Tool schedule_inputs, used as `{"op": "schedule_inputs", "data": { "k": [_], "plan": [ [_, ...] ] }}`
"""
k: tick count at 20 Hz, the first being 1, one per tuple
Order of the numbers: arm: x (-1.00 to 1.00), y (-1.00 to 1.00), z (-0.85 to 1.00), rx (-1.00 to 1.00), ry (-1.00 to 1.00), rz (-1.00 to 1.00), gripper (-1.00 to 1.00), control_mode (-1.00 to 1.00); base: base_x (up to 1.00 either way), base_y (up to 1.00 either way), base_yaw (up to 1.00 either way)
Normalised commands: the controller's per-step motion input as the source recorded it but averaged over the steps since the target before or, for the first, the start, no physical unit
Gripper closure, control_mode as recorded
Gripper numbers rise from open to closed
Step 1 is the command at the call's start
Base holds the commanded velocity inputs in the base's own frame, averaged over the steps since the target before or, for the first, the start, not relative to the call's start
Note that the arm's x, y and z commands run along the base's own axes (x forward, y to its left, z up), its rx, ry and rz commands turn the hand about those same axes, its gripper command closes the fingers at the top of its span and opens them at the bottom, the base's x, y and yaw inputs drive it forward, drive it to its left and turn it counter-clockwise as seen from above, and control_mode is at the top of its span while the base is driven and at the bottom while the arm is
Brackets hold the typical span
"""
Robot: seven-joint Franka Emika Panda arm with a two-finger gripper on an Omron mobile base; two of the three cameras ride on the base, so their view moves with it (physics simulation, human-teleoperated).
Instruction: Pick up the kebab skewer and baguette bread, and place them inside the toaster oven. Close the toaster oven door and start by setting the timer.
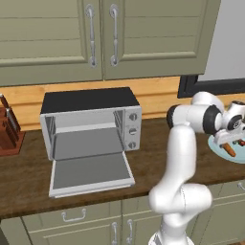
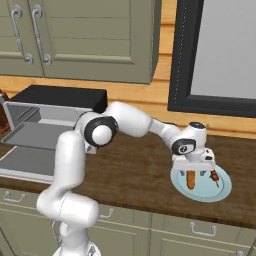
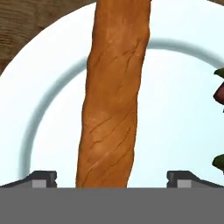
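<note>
Orange-brown baguette bread (image 3: pixel 114 94) is seen lying on the plate (image 3: pixel 183 100), straddled by the gripper (image 3: pixel 111 177), whose 2 fingertips are spread wide and hold nothing. Beside it, the kebab skewer (image 2: pixel 215 176) could be knocked if the descent drifts. Well away, the toaster oven (image 1: pixel 91 122) is open.

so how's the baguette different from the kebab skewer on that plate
The baguette bread is a thick, smooth orange-brown loaf; the kebab skewer is thin, with dark chunks. The baguette lies between the open end effector fingers; the skewer lies off to the side. Both rest on the plate.
</note>
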Motion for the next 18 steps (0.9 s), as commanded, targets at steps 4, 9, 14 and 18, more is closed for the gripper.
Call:
{"op": "schedule_inputs", "data": {
  "k": [4,9,14,18],
  "plan": [
    [0.34,-0.13,-0.30,0.11,0.03,0.05,-1.00,-1.00,0.00,0.00,0.00],
    [0.03,0.07,-0.35,0.04,0.00,0.05,-1.00,-1.00,0.00,0.00,0.00],
    [0.00,0.17,-0.14,0.00,-0.02,0.05,1.00,-1.00,0.00,0.00,0.00],
    [-0.06,0.33,-0.01,0.00,-0.05,0.09,1.00,-1.00,0.00,0.00,0.00]
  ]
}}
